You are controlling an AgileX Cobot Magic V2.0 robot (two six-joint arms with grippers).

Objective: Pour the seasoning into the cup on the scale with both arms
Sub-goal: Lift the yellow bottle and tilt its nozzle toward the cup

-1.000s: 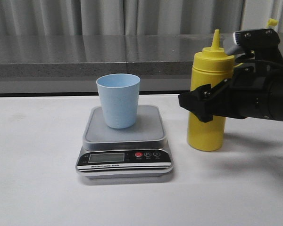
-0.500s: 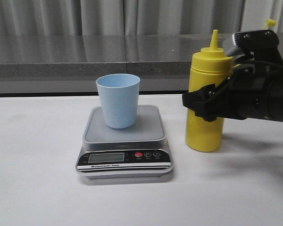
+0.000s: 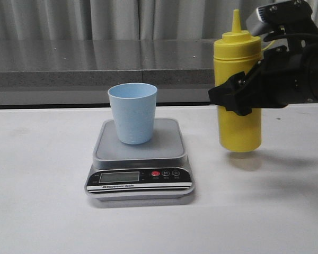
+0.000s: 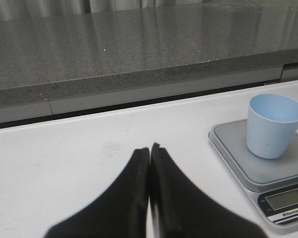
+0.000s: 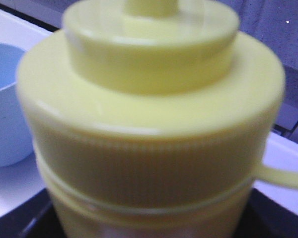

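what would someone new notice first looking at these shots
Probably the tall yellow bottle, held upright clear of the table by the right end effector, its shadow beneath it. Next, the pale blue cup standing on the grey scale at the centre. The left end effector hovers closed and empty.

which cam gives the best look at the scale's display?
Front view: the flat grey-silver digital kitchen scale faces the camera, with its whole black panel, LCD and red button visible. The left wrist view cuts the scale at the frame edge, showing only part of the display. The right wrist view shows no display.
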